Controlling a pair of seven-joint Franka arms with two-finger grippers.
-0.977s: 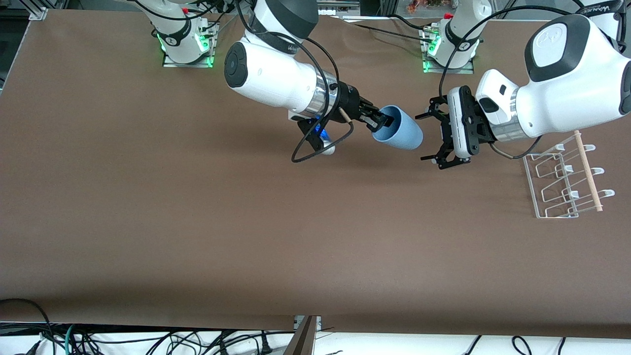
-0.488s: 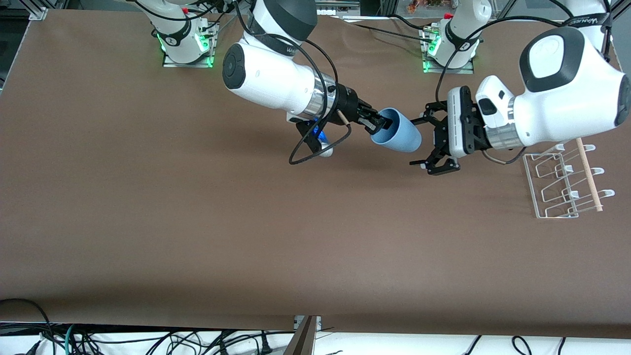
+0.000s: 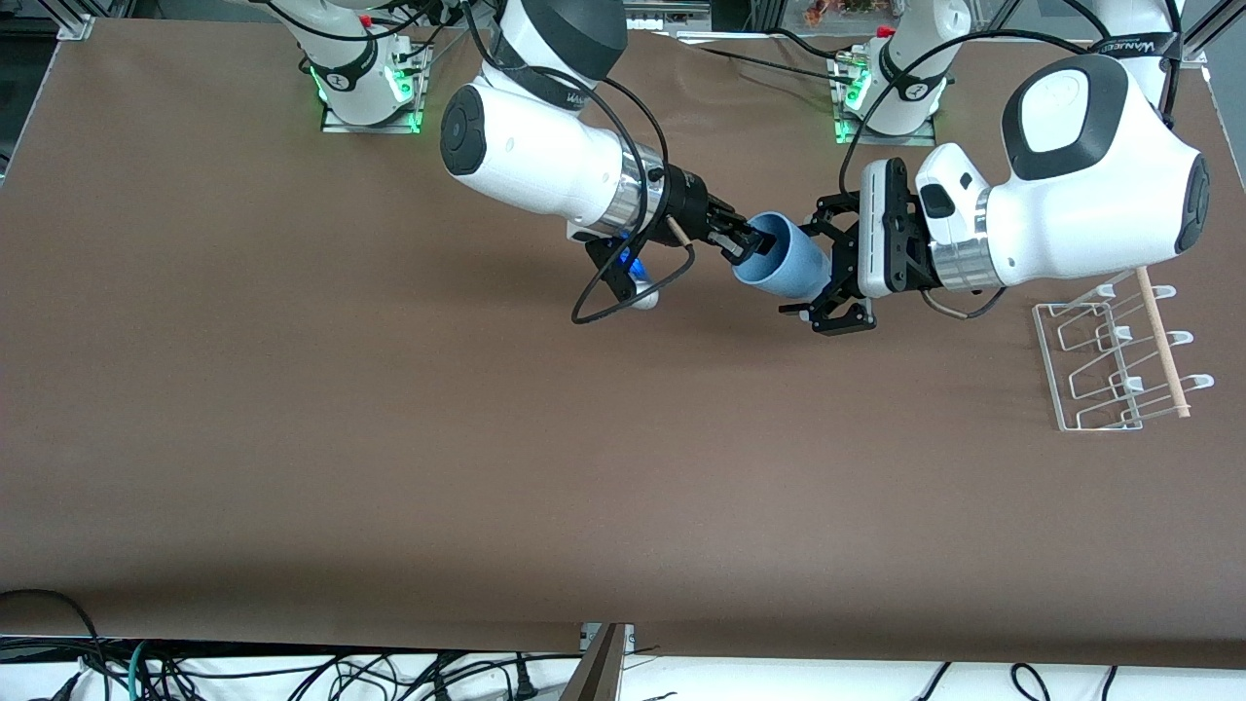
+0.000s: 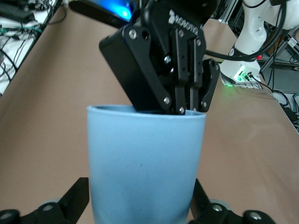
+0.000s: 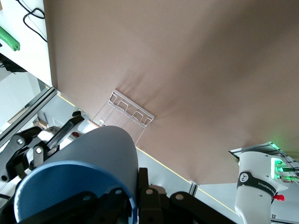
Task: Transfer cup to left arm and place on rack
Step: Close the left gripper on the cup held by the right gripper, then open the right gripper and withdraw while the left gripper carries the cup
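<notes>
Right gripper [image 3: 745, 243]: it is up over the middle of the table [image 3: 389, 438], pinching the rim of the cup [image 3: 782, 268] with one finger inside it.
Cup: it is hanging on its side in the air, its open end at the right gripper and its bottom end between the fingers of the left gripper [image 3: 813, 268].
Left gripper: its fingers are spread wide on both sides of the cup's bottom end, not squeezing it.
Rack [image 3: 1115, 355]: it is sitting on the table at the left arm's end, well apart from both grippers.

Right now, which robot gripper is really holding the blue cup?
The right gripper: it pinches the light-blue plastic cup's rim. The left gripper only straddles it, open.
</notes>
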